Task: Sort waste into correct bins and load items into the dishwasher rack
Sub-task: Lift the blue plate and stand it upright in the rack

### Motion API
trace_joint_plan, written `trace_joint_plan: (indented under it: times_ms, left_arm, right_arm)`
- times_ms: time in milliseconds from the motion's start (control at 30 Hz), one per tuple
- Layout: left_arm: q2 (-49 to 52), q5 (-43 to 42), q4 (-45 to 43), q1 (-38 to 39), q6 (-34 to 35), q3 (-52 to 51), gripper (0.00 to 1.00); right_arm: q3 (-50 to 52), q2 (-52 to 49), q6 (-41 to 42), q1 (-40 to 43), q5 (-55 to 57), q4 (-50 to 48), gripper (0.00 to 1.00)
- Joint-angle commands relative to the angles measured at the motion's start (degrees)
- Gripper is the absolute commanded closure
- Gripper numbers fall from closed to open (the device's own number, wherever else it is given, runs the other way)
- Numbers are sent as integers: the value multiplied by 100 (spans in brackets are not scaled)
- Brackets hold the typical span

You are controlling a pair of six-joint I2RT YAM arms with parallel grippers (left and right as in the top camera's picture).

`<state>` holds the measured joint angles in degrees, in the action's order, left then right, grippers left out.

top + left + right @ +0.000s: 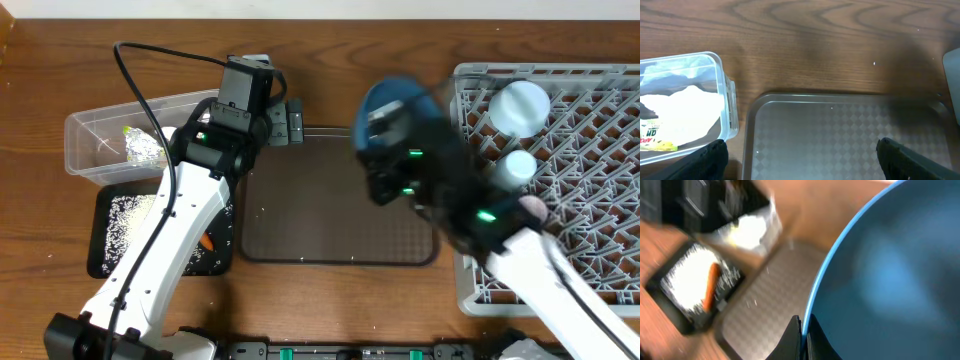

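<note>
My right gripper (804, 330) is shut on the rim of the large blue plate (890, 270), which it holds on edge above the brown tray. In the overhead view the plate (395, 100) and right gripper (390, 135) are blurred, just left of the grey dishwasher rack (590, 130). My left gripper (800, 150) is open with nothing between its fingers, over the brown tray's far-left corner beside the clear tub (715, 95). The tub holds white tissue (685, 110), a yellow-green wrapper (655, 142) and silver foil (145, 148). The black tray (105, 260) holds rice (140, 220) and an orange carrot (207, 240).
The dark brown serving tray (340, 210) lies between the bins and the rack. In the rack stand a pale bowl (520, 105), a light blue cup (515, 165) and a pink cup (535, 208). The left arm crosses over the black tray.
</note>
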<state>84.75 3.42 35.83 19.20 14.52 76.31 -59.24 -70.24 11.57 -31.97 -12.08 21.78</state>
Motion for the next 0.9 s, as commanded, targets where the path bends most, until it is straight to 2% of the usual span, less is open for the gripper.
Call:
trace_joint_plan:
  times_ms: [0,133,333,567,800,867]
  left_arm:
    - [33,72,15,-15,-57,26,2]
    - [33,72,15,-15,-57,26,2]
    - [33,72,15,-15,-57,26,2]
    - [33,70,15,-15,-57,26,2]
    - [33,70,15,-15,-57,26,2]
    - [33,70,15,-15,-57,26,2]
  right_arm:
    - [-94,737,57,457,-608,4,99]
    - [-94,1467,170,1259,-1167,61,99]
    - [-92,2048,164,2750,-2833,179,99]
    - [-92,1895,96,4544,-5163,153,99]
    - [-83,1464,-474,6183,-7536,162,99]
    - [-61,1311,-566,6590,-7731,354,99]
